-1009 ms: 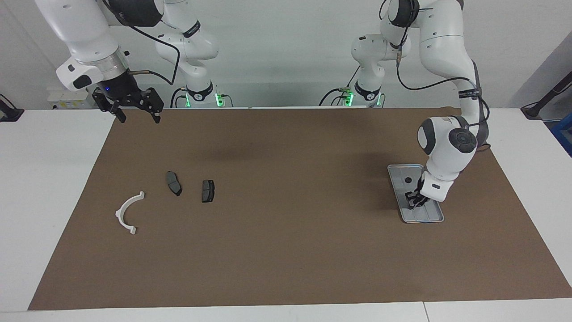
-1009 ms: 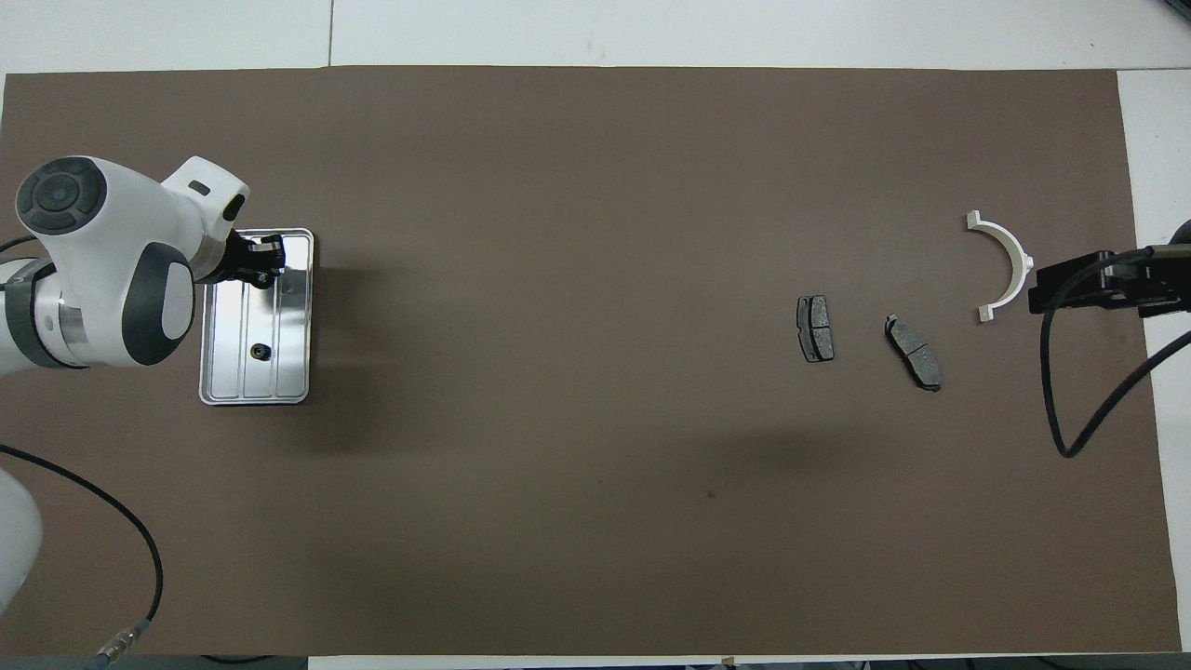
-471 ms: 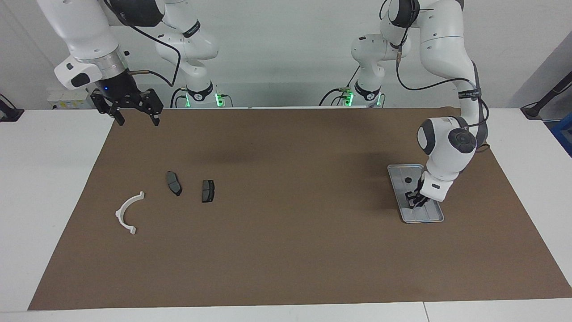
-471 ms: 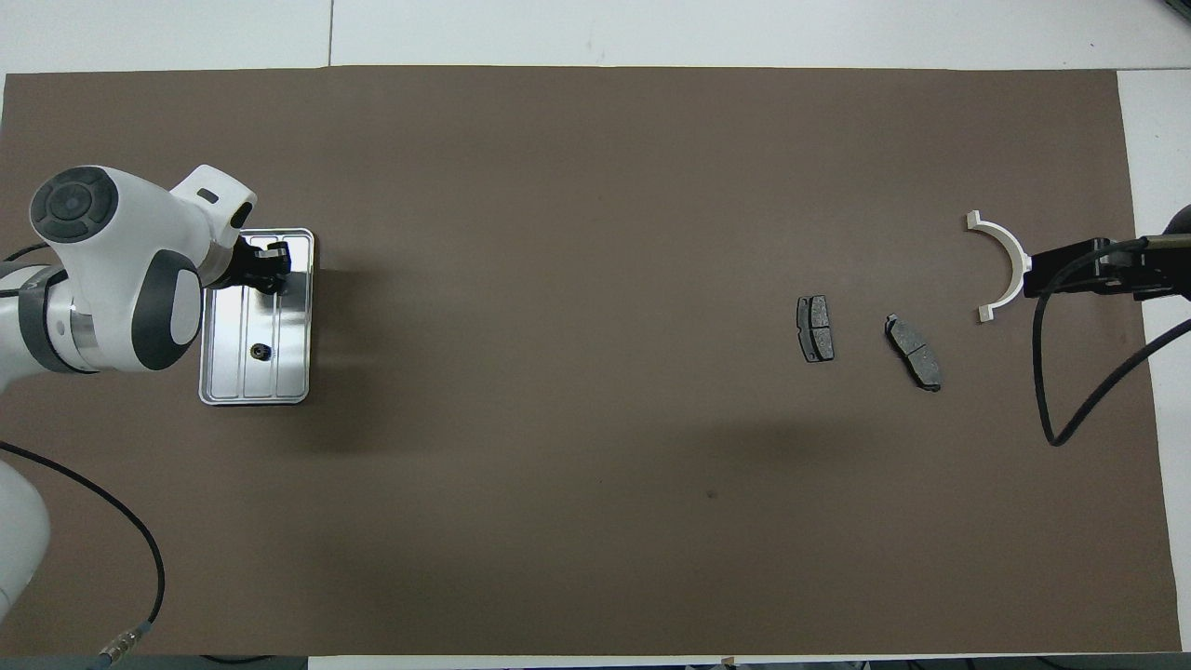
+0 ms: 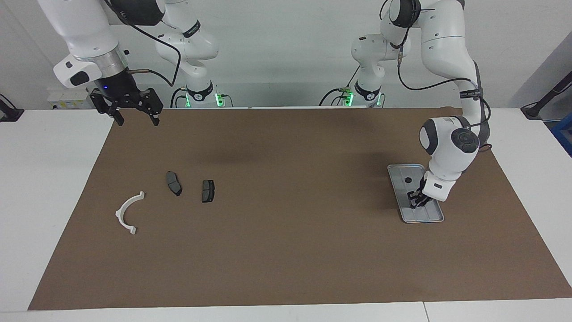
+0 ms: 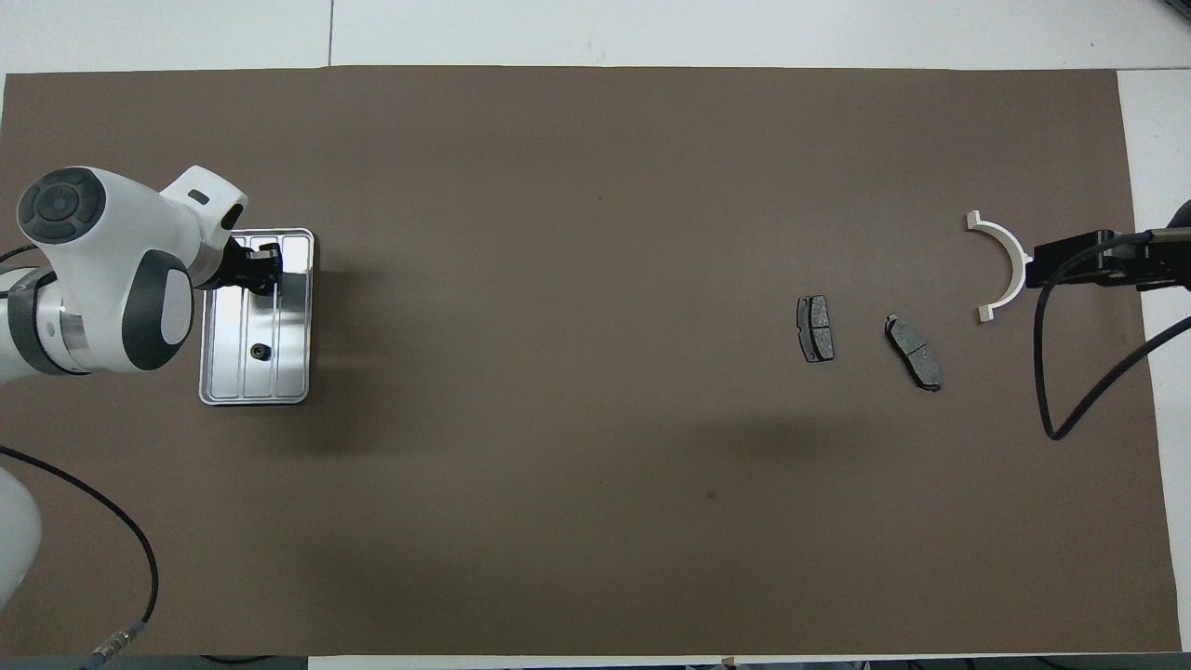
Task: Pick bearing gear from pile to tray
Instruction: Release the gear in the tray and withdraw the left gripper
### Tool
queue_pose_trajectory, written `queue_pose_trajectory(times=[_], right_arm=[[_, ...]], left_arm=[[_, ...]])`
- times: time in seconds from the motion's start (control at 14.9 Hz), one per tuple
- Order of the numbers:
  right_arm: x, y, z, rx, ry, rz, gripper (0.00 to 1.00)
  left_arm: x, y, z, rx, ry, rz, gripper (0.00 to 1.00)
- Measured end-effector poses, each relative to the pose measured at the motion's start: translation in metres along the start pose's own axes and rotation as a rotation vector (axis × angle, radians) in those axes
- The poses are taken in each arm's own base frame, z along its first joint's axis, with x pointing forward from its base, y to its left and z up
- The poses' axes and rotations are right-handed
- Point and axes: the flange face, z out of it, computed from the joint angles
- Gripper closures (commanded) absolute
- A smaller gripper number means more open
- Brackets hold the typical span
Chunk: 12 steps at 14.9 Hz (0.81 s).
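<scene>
The silver-grey tray (image 5: 399, 179) lies at the left arm's end of the mat and also shows in the overhead view (image 6: 290, 374). One tiny black round piece (image 5: 408, 180) lies in it (image 6: 260, 352). My left gripper (image 5: 414, 200) is down inside the tray, at its end farther from the robots (image 6: 260, 264). The pile lies at the right arm's end: a white curved arc (image 5: 127, 212) (image 6: 1005, 265) and two dark grey pads (image 5: 174, 183) (image 5: 208, 190). My right gripper (image 5: 136, 117) is open and empty, raised over the mat's edge at its own end.
A brown mat (image 5: 286, 250) covers the table between the pile and the tray. The right gripper's black cable (image 6: 1061, 372) hangs over the mat's edge beside the arc.
The left gripper has shifted slightly inside the tray and its wrist has turned a little. The right gripper has risen a bit and drifted away from its base. The parts have not moved.
</scene>
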Motion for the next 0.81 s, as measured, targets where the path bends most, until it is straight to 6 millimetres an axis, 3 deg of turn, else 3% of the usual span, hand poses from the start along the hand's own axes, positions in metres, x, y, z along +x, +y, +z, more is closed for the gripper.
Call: queue_pose_trajectory(times=[0.13,0.27,0.47,0.81], right_arm=[[0.000,0.000,0.000,0.000,0.000,0.000,0.00],[0.000,0.000,0.000,0.000,0.000,0.000,0.00],[0.000,-0.005,0.000,0.000,0.000,-0.008,0.00],[-0.001,-0.006,0.000,0.000,-0.001,-0.011,0.00]], left_arm=[[-0.001,-0.002,0.000,0.004,-0.014,-0.002,0.00],[-0.001,-0.004,-0.015,0.010,-0.024,-0.004,0.00],[-0.010,-0.009,-0.080,0.030,-0.045,-0.010,0.00],[-0.054,-0.015,-0.189,0.055,-0.094,-0.014,0.00]])
